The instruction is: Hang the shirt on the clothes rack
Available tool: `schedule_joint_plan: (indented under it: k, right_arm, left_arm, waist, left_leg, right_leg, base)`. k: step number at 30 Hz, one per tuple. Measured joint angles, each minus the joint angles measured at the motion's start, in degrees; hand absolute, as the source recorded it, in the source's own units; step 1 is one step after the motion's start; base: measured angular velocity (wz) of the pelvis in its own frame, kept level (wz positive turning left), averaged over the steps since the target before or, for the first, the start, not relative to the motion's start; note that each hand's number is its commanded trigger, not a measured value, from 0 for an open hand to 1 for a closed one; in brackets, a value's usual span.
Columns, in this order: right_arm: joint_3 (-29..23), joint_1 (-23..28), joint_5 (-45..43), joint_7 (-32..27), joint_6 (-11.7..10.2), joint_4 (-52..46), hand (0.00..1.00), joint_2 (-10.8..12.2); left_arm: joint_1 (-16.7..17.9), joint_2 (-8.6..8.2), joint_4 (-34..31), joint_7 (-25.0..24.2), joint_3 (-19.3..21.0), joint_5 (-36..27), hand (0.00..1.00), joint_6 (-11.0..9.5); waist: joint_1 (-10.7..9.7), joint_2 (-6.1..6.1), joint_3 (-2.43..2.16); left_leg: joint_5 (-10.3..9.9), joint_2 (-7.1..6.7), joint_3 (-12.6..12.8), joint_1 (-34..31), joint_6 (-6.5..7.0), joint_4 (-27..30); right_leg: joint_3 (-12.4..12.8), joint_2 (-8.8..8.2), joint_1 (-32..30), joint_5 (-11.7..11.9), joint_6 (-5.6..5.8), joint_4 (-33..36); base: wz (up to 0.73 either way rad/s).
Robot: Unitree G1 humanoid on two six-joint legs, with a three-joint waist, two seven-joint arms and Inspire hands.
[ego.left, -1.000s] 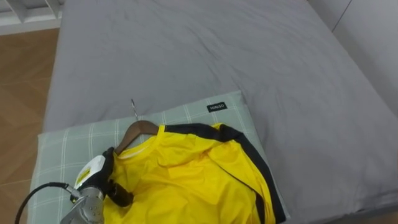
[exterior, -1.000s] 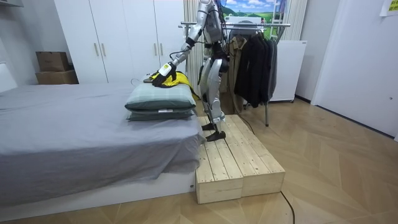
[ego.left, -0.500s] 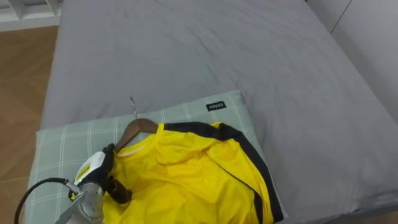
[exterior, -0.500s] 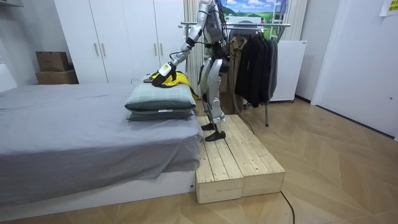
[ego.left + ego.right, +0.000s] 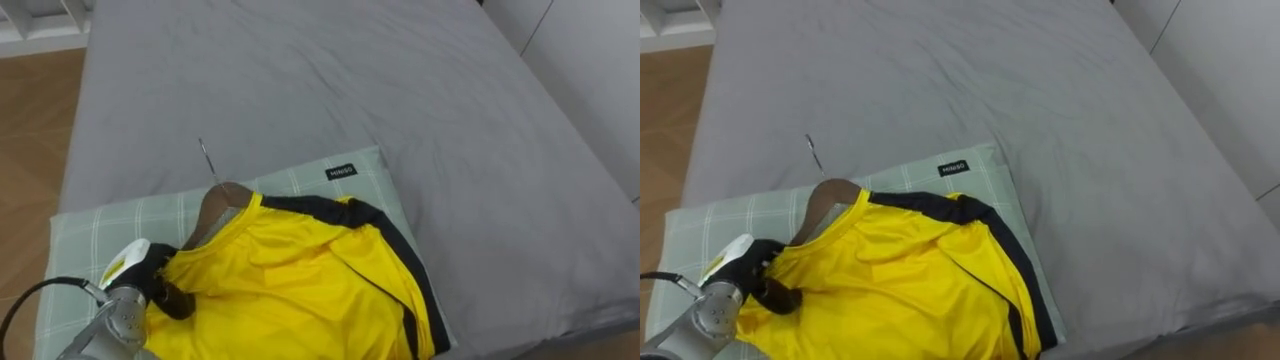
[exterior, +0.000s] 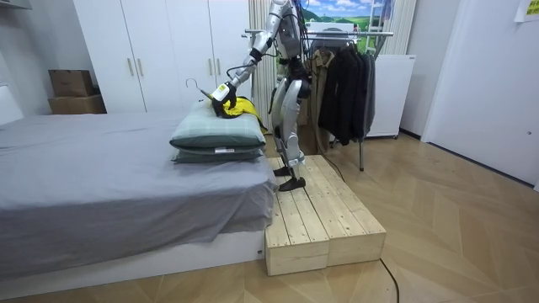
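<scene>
A yellow shirt (image 5: 300,280) with dark trim lies on a green checked pillow (image 5: 90,230), threaded on a wooden hanger (image 5: 215,205) whose metal hook (image 5: 207,160) points toward the far side of the bed. My left hand (image 5: 150,275) is at the shirt's left shoulder, its dark fingers curled round the hanger's arm and the cloth over it. In the room view the left hand (image 6: 222,93) holds the hanger tilted up, its hook (image 6: 194,83) raised above the pillow stack (image 6: 215,139). I stand on a wooden platform (image 6: 320,219) at the bedside.
The grey bed (image 5: 300,80) stretches beyond the pillow, with wood floor (image 5: 35,120) to its left. Behind me stands a clothes rack (image 6: 337,34) hung with dark garments (image 6: 345,84). White wardrobes (image 6: 160,50) and cardboard boxes (image 6: 72,91) line the back wall.
My left hand has lifted the hanger: in the room view its hook now stands up off the pillow. The eye view has shifted slightly.
</scene>
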Motion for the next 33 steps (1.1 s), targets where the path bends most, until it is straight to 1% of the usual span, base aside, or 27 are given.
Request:
schedule_joint_plan:
  k: [4,7,11,21,27,30,32,33]
  right_arm:
    - [0.00,0.04,0.05,0.01,0.00,0.00,0.00,0.02]
    - [0.00,0.00,0.05,0.07,-0.01,-0.06,0.00,0.02]
    - [-0.02,0.06,0.03,0.21,-0.02,-0.01,0.00,0.01]
    - [0.01,0.01,0.11,0.26,-0.03,0.10,0.00,0.02]
    - [1.06,0.10,0.67,0.10,-0.37,0.25,0.00,-0.01]
    - [1.02,0.17,0.10,0.12,-0.55,0.24,0.00,-0.13]
    - [0.99,0.38,-0.09,0.29,-0.75,0.38,0.00,-0.36]
    - [0.99,0.48,-0.09,0.32,-0.75,0.39,0.00,-0.39]
  left_arm:
    - [-0.06,-0.36,0.01,-0.44,-0.45,-0.13,1.00,-0.02]
    - [-0.06,-0.67,0.01,-0.57,-0.17,-1.77,1.00,-0.04]
    - [-0.04,-0.69,0.26,-1.38,-0.57,-1.59,1.00,0.58]
    - [-0.04,-0.69,0.27,-1.39,-1.01,-1.60,1.00,0.60]
    - [-0.04,-0.71,0.26,-1.39,-1.04,-1.59,1.00,0.59]
    - [-0.05,-0.70,-0.02,-1.41,-0.91,-0.63,1.00,0.58]
    - [-0.05,-0.69,-1.18,-1.41,-0.90,1.01,1.00,0.59]
    - [-0.05,-0.69,-1.59,-1.41,-0.90,1.15,1.00,0.59]
  waist:
    - [-0.04,0.00,0.00]
    - [-0.04,0.01,-0.01]
    - [-0.06,0.03,-0.02]
    - [-0.01,0.04,-0.02]
    - [0.02,0.07,-0.04]
    - [0.30,0.53,-0.33]
    - [0.30,1.06,-0.66]
    - [0.32,1.12,-0.70]
  left_leg:
    - [0.00,0.00,0.00,-0.17,0.00,0.10]
    - [0.00,0.02,0.00,-0.47,0.00,0.32]
    - [0.00,0.03,-0.02,-0.67,0.00,0.42]
    - [0.02,0.04,-0.02,-0.53,0.03,0.51]
    - [0.07,0.06,-0.02,0.19,0.11,0.59]
    - [0.08,0.05,-0.02,0.53,0.12,0.43]
    - [0.25,0.06,-0.08,0.74,0.36,-0.05]
    - [0.32,0.06,-0.08,1.02,0.43,-0.36]
  right_leg:
    - [0.00,0.00,-0.09,0.00,0.00,0.00]
    - [0.00,0.00,-0.26,0.01,0.00,0.04]
    - [-0.01,0.01,-0.46,0.01,0.00,0.19]
    - [0.00,0.00,-0.46,0.01,-0.01,0.56]
    - [-0.08,0.00,0.35,0.03,-0.05,0.46]
    - [-0.11,0.04,0.77,0.07,-0.04,0.11]
    - [-0.25,0.17,1.18,0.40,0.07,-0.65]
    - [-0.30,0.19,1.49,0.53,0.09,-1.00]
  base:
    - [0.00]
    - [0.00]
    - [0.00]
    - [0.00]
    - [0.00]
    - [0.00]
    - [0.02]
    - [0.03]
